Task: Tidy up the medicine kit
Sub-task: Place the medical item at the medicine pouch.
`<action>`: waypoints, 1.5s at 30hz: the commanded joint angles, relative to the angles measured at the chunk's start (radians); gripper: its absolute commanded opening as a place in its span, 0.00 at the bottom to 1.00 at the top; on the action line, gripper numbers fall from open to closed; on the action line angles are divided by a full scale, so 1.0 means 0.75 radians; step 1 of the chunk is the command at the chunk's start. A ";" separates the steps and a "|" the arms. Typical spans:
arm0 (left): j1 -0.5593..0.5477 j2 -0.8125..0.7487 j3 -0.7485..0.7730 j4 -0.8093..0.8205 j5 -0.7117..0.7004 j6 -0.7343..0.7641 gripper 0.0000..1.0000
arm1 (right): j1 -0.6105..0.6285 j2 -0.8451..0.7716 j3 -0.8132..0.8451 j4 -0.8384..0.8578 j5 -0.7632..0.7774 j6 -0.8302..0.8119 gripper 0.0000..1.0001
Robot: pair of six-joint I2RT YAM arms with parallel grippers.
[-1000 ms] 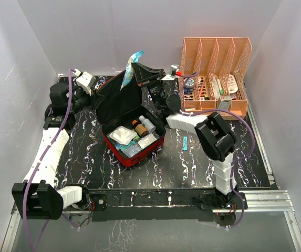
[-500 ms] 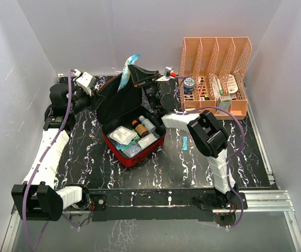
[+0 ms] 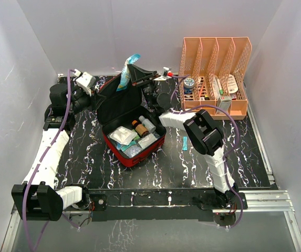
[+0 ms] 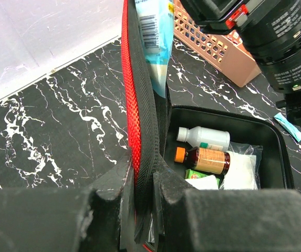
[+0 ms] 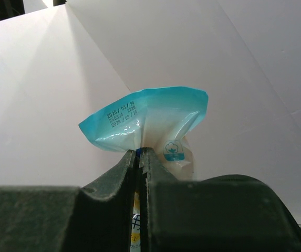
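The red medicine kit point(image 3: 151, 148) lies open mid-table with its black-lined lid point(image 3: 120, 101) standing upright. Inside are a white bottle point(image 4: 205, 137), a brown bottle with an orange cap point(image 4: 208, 160) and white packets. My left gripper point(image 3: 93, 94) is shut on the lid's red-and-black edge point(image 4: 134, 105), which runs between its fingers point(image 4: 142, 184). My right gripper point(image 3: 134, 74) is shut on a blue-and-white packet point(image 3: 127, 70) held just above the lid's top edge. In the right wrist view the packet point(image 5: 150, 121) sticks up from the closed gripper point(image 5: 141, 155).
An orange-pink file rack point(image 3: 216, 52) with small items stands at the back right, and its corner shows in the left wrist view point(image 4: 213, 47). A small teal strip point(image 3: 184, 143) lies on the black marble table right of the kit. Grey walls enclose the sides and back.
My right gripper has carried the packet slightly left, closer over the lid's top edge, and its elbow has shifted left. The left arm and the kit have not moved.
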 commanded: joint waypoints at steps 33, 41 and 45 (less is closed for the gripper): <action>-0.011 -0.017 0.035 0.016 0.122 -0.003 0.00 | 0.055 -0.162 -0.209 -0.239 -0.138 -0.099 0.38; -0.011 -0.004 0.040 0.011 0.129 0.005 0.00 | 0.057 -0.337 -0.321 -0.350 -0.163 -0.178 0.28; -0.012 0.008 0.048 0.015 0.138 0.006 0.00 | 0.057 -0.328 -0.280 -0.423 -0.194 -0.201 0.15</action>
